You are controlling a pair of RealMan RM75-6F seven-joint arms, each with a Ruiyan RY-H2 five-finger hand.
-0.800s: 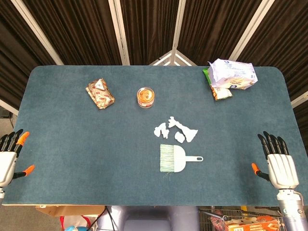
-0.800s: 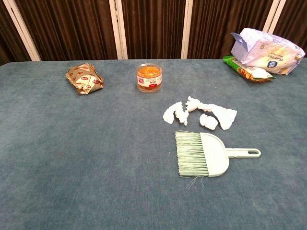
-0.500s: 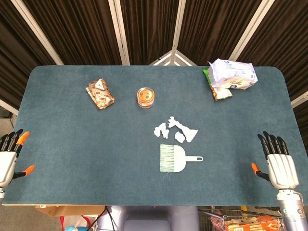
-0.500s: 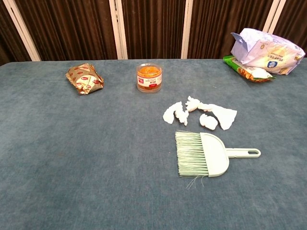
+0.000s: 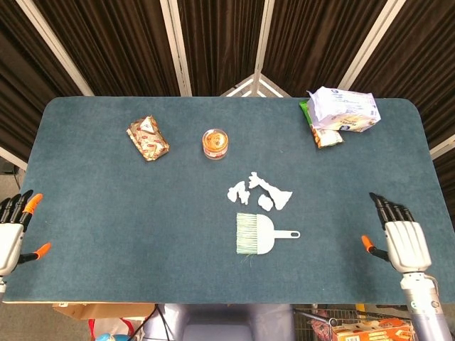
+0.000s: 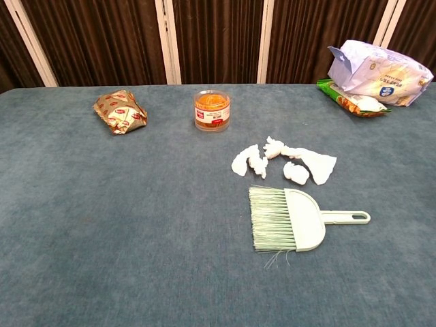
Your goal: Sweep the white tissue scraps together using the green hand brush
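Observation:
The pale green hand brush point(image 5: 259, 234) point(image 6: 291, 219) lies flat near the table's middle, bristles to the left and handle to the right. Just beyond it lie several white tissue scraps point(image 5: 257, 190) point(image 6: 286, 161), close together. My right hand point(image 5: 401, 239) hovers at the table's right front edge, fingers spread and empty, well to the right of the brush handle. At the left front edge my left hand point(image 5: 12, 233) also holds nothing, fingers apart. Neither hand appears in the chest view.
A brown snack pack point(image 5: 148, 138) lies at the back left. An orange-lidded jar point(image 5: 215, 143) stands behind the scraps. White and green bags point(image 5: 340, 114) are piled at the back right corner. The blue cloth table point(image 5: 106, 213) ends near both hands.
My right hand has shifted slightly left and forward toward the table. The left hand, brush and scraps have not moved.

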